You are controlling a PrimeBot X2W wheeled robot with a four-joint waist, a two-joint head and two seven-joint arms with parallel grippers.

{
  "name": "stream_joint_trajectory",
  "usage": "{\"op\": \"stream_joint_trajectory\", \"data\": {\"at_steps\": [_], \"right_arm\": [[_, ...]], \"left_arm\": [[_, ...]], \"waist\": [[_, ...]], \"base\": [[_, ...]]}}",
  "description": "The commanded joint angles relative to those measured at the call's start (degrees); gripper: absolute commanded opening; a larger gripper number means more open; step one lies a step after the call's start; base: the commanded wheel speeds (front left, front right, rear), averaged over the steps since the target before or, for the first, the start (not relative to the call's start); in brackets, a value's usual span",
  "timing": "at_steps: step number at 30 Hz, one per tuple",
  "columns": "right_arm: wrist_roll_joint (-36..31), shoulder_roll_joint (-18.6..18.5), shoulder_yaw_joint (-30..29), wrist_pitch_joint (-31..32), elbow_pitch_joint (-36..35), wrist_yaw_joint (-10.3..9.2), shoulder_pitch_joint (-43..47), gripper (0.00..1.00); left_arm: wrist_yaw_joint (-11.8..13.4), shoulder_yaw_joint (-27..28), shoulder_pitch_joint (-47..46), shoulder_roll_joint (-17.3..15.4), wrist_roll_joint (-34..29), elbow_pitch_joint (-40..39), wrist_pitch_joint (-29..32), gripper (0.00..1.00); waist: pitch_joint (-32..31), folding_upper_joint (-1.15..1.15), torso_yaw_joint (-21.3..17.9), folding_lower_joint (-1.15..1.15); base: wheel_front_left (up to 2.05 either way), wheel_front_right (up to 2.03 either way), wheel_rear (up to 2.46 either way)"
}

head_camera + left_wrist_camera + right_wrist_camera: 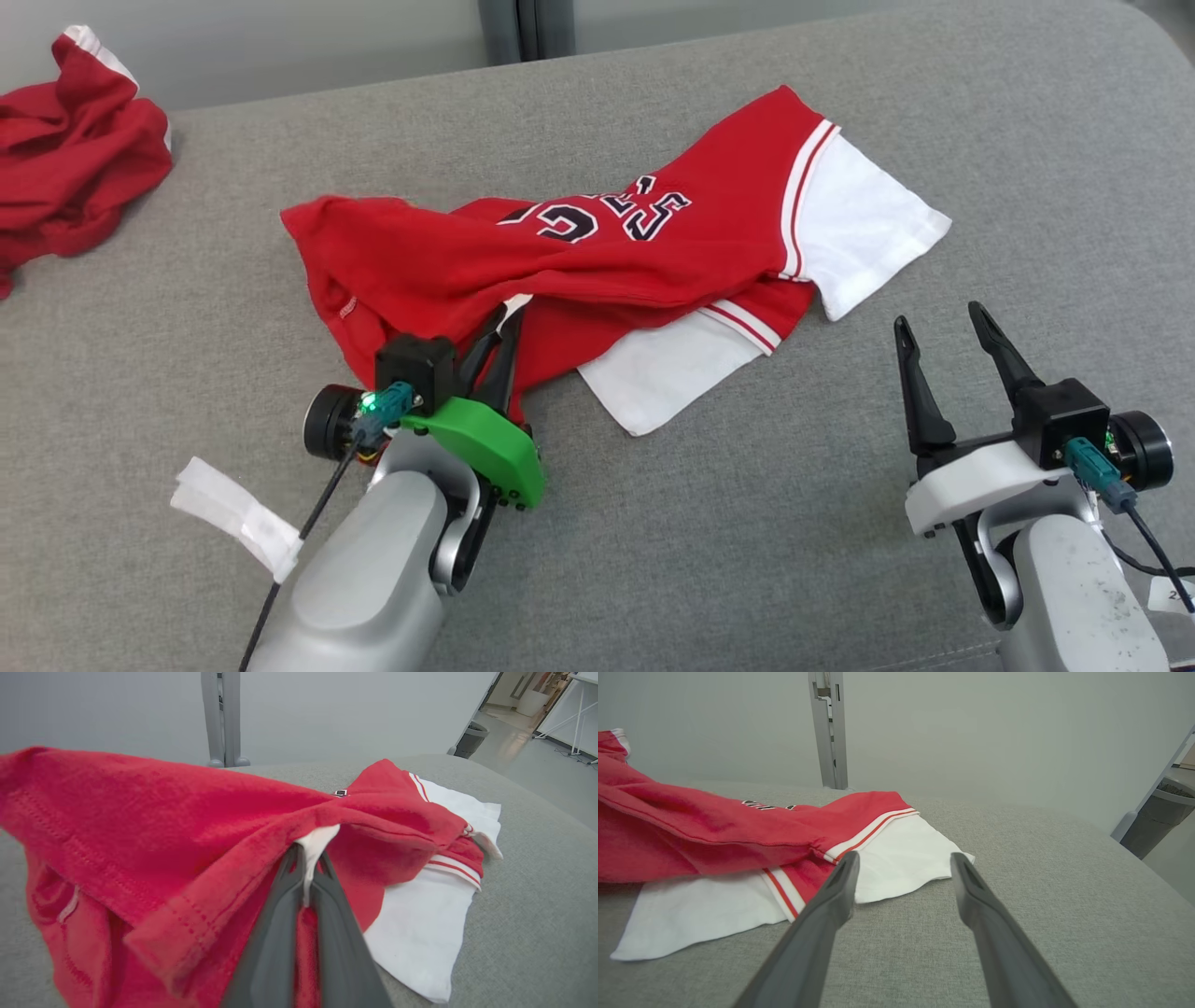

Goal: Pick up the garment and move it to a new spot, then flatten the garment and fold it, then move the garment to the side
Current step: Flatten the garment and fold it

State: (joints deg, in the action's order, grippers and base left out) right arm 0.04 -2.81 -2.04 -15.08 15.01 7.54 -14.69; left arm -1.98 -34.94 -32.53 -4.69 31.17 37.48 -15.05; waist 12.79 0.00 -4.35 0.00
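Observation:
The garment (pixel 579 252) is a red shirt with white sleeves and dark lettering, lying crumpled across the middle of the grey surface. My left gripper (pixel 502 327) is shut on a fold of its near edge, red cloth with a white bit pinched between the fingertips (pixel 306 858). The garment (pixel 154 835) bunches up around the fingers in the left wrist view. My right gripper (pixel 938 327) stands open to the right, just short of the white sleeve (pixel 868 224), nothing between its fingers. In the right wrist view the right gripper (pixel 903 858) points at the sleeve (pixel 901 858).
Another crumpled red cloth (pixel 70 159) lies at the far left back. A white tape tag (pixel 238 513) hangs on the left arm's cable. The grey cushioned surface (pixel 747 523) curves down at the right; a bin (pixel 1155 816) stands beyond that edge.

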Motion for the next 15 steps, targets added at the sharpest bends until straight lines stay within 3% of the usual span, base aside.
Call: {"op": "stream_joint_trajectory", "data": {"at_steps": [1,10,15], "right_arm": [[0.2,-0.2,-0.3,-0.1,0.1,-0.11,0.9,1.0],[0.7,-0.2,-1.0,-0.1,0.8,-0.11,2.8,1.0],[0.8,-0.2,-1.8,-0.1,1.0,-0.11,3.8,1.0]], "left_arm": [[0.3,-0.4,1.6,-1.0,-1.4,-1.9,-0.1,0.0],[0.9,-6.0,10.6,-3.9,-3.4,-14.5,5.2,0.0],[0.5,-9.4,15.7,-3.4,-2.1,-18.6,9.0,0.0]], "waist": [[-1.1,0.0,0.9,0.0],[-4.0,0.0,2.7,0.0],[-5.1,0.0,3.7,0.0]], "base": [[0.0,0.0,0.0],[0.0,0.0,0.0],[0.0,0.0,0.0]]}}
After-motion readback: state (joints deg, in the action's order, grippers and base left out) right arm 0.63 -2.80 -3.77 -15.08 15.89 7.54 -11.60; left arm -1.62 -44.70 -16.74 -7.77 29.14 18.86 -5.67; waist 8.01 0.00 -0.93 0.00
